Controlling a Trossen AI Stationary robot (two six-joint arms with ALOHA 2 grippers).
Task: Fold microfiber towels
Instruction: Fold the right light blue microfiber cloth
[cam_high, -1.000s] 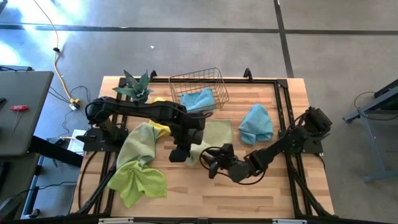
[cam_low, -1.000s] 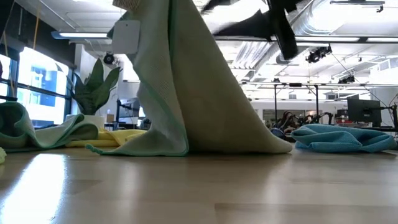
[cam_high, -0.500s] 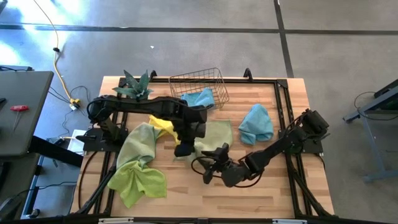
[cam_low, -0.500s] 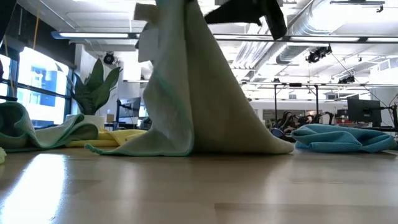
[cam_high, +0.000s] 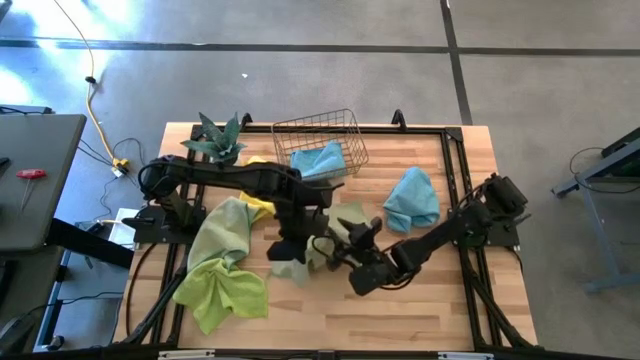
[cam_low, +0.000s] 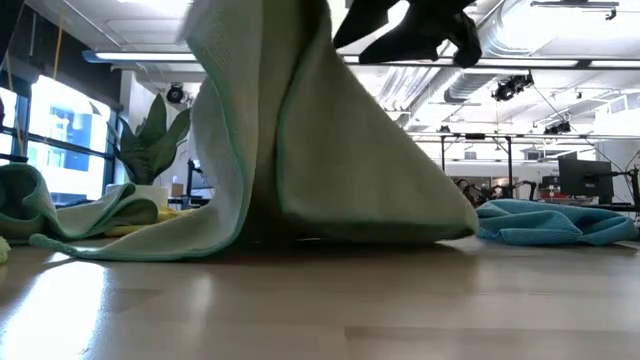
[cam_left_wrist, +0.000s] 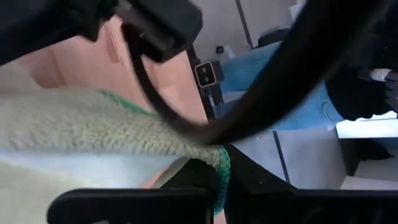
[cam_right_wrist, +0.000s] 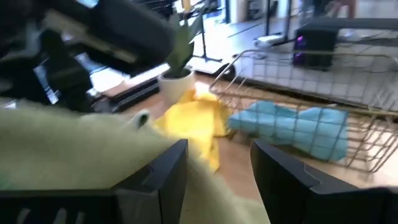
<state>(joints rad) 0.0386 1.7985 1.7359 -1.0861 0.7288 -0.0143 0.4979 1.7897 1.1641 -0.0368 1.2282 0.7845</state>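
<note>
Left end effector (cam_high: 291, 243) pinched shut on the pale sage towel (cam_high: 318, 245), lifted over the middle of the tabletop (cam_high: 440, 300), lower folds draping onto the wood. Right end effector (cam_high: 352, 240) just beside, fingers spread. Light blue towel (cam_high: 412, 198) toward the right edge; another inside the wire basket (cam_high: 352, 131) at the far edge.

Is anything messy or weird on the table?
Yes. The towels lie crumpled, none folded: a lime green towel bunched near the left edge, a blue towel heaped on the right, and a yellow towel partly buried.
</note>
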